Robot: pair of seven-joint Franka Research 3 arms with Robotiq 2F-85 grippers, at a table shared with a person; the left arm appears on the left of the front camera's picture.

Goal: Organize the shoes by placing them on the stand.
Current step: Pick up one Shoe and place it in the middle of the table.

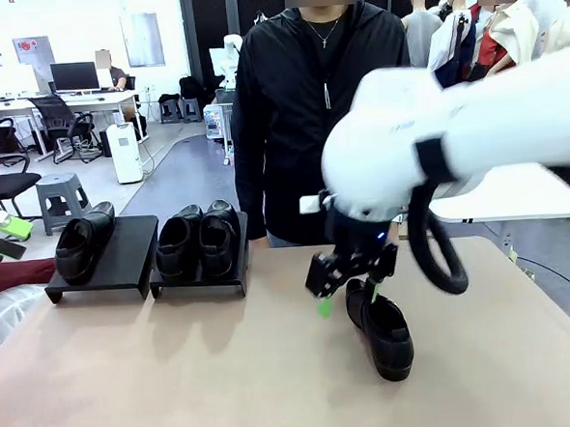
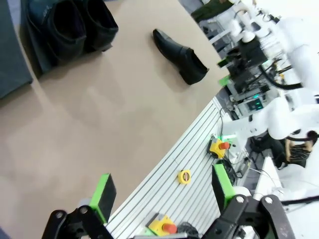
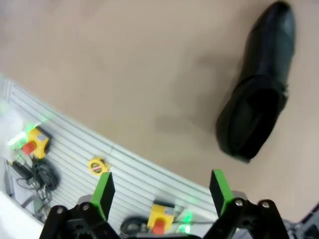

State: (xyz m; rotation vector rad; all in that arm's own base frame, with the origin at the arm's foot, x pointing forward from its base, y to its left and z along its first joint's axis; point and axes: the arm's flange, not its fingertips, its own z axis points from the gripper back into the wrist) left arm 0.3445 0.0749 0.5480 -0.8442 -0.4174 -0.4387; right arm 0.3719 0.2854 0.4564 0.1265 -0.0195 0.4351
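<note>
Nearest on the tabletop (image 1: 227, 372): one loose shoe (image 1: 381, 331), lying right of centre, toe pointing to the far edge. Right gripper (image 1: 346, 285) hangs just above its heel end, jaws wide open, holding nothing. In the right wrist view the same shoe (image 3: 259, 89) lies off to one side of the fingers (image 3: 103, 193), not between them. Left gripper (image 2: 162, 191) is also wide open and empty, at the left side of the tabletop, well apart from that shoe (image 2: 180, 56).

Far left: two black stands side by side. Left stand (image 1: 123, 257) carries one shoe (image 1: 82, 243), with a free spot next to it. Right stand (image 1: 235, 265) carries a pair (image 1: 198, 240).

Risks, as I see it:
- jaws are off-line with the shoe, so closing now likely clips the collar or just pushes it away
- glossy leather may slip in a shallow grip
- long carry across to the left stand; could bump the shoe already there

Count: 4 shoes (3 placed, 1 loose), 2 stands, 2 grippers. A person (image 1: 298, 106) stands at the far side.
</note>
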